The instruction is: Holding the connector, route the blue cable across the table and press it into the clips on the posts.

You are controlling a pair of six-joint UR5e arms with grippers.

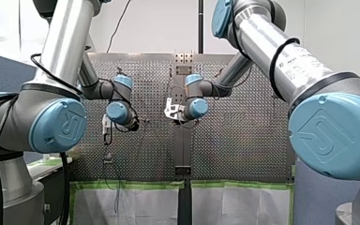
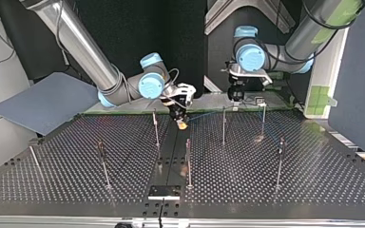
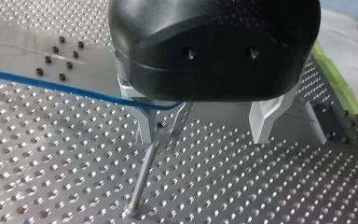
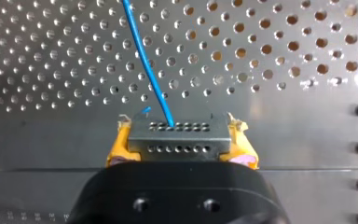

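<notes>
My right gripper [image 4: 179,134] is shut on a grey connector [image 4: 177,137], its yellow pads [image 4: 119,145] on both sides. The blue cable [image 4: 148,60] leaves the connector and runs away over the perforated table. In the top view my right gripper [image 2: 181,117] hovers near the table's middle strip, and the cable [image 2: 204,115] runs toward a thin post [image 2: 224,124]. My left gripper [image 3: 205,140] is open above the table. One metal finger [image 3: 142,122] stands by a post [image 3: 142,179]. The cable [image 3: 51,85] passes in front of that finger at the post's top.
Several thin posts stand on the table, among them one [image 2: 156,129] beside my right gripper, one [image 2: 188,162] nearer the camera and one [image 2: 280,164] at the top view's right. A grey board [image 2: 43,102] lies at the left. Green tape [image 3: 340,84] edges the table.
</notes>
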